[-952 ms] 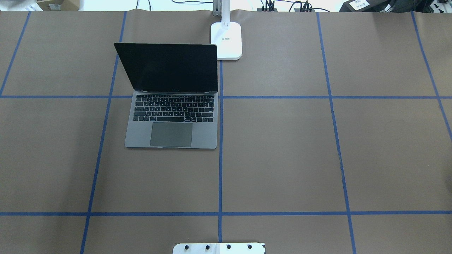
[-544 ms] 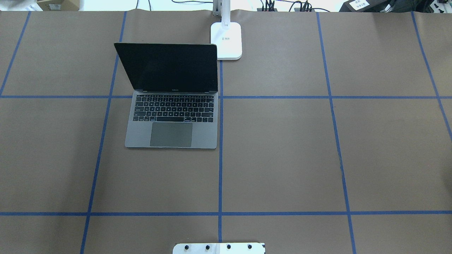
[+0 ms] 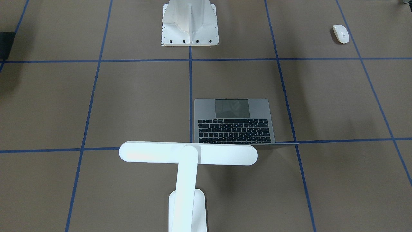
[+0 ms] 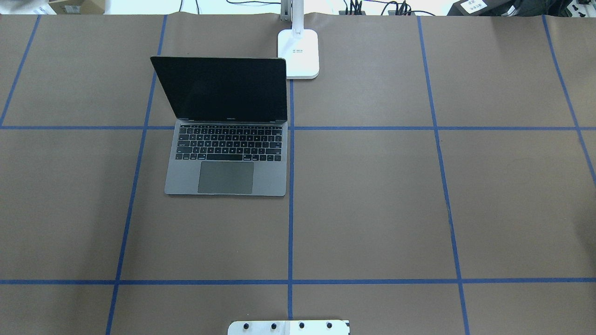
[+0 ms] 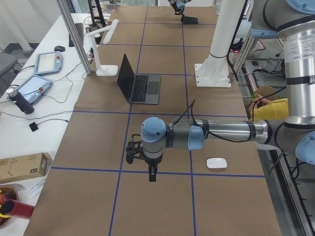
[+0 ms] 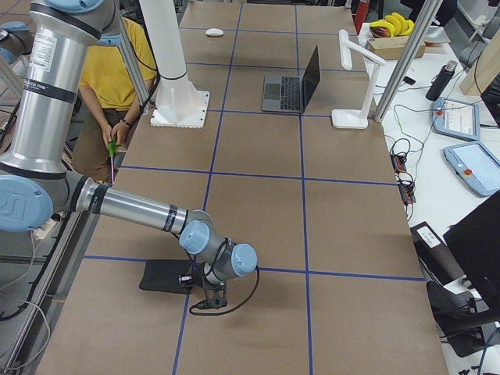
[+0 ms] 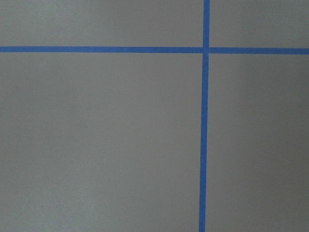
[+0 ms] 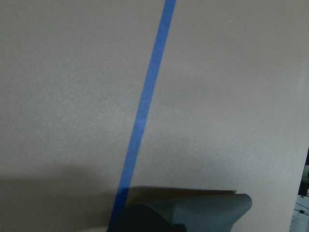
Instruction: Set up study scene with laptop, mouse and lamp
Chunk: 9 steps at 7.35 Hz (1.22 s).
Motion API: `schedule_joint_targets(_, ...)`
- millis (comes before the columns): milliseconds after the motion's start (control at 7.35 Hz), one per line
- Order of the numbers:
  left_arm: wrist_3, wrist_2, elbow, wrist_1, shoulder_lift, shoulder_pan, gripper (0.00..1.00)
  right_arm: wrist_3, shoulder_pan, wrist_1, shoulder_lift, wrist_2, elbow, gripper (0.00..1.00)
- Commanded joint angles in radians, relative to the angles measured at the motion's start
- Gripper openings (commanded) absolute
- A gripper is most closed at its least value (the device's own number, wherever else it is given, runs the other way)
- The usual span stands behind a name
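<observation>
A brown paper surface (image 4: 372, 209) is gridded with blue tape. The left arm (image 5: 221, 132) stretches out level and low from the robot, its wrist bent so the left jaws point straight down well above the surface. Whether they are apart or together cannot be told, and nothing shows in them. The right arm (image 6: 133, 209) slopes down to the other end of the surface, with the right jaws aimed down near a tape crossing. They are shut. An open grey laptop (image 4: 226, 158), its screen dark, sits between the two sets of jaws, well apart from both. A white lamp (image 3: 188, 153) stands just beyond its far right corner. The right jaws grip a black pad (image 6: 164, 275) by its edge. The white mouse (image 5: 216, 162) rests near the left jaws, on their robot side, untouched.
</observation>
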Motion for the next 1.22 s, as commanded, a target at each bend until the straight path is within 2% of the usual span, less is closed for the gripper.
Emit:
schedule_joint_targets(0,-0.001,0.0,0.002,0.001,0.0,0.0,1.0,0.006,0.001,-0.001,0.007,0.029,0.109,0.0)
schedule_joint_targets(272,-0.001,0.0,0.008,0.001,0.0,0.0,1.0,0.055,0.001,-0.004,0.095,0.074,0.156,0.0)
schedule_joint_targets(544,-0.001,0.0,0.015,0.001,0.0,0.0,1.0,0.237,0.001,0.0,0.238,0.08,0.159,0.0)
schedule_joint_targets(816,-0.001,0.0,0.017,0.003,0.0,0.0,1.0,0.363,-0.002,0.003,0.335,0.12,0.19,0.0)
schedule_joint_targets(1088,-0.001,0.003,0.018,0.003,0.0,0.002,1.0,0.489,-0.057,0.067,0.396,0.118,0.222,0.0)
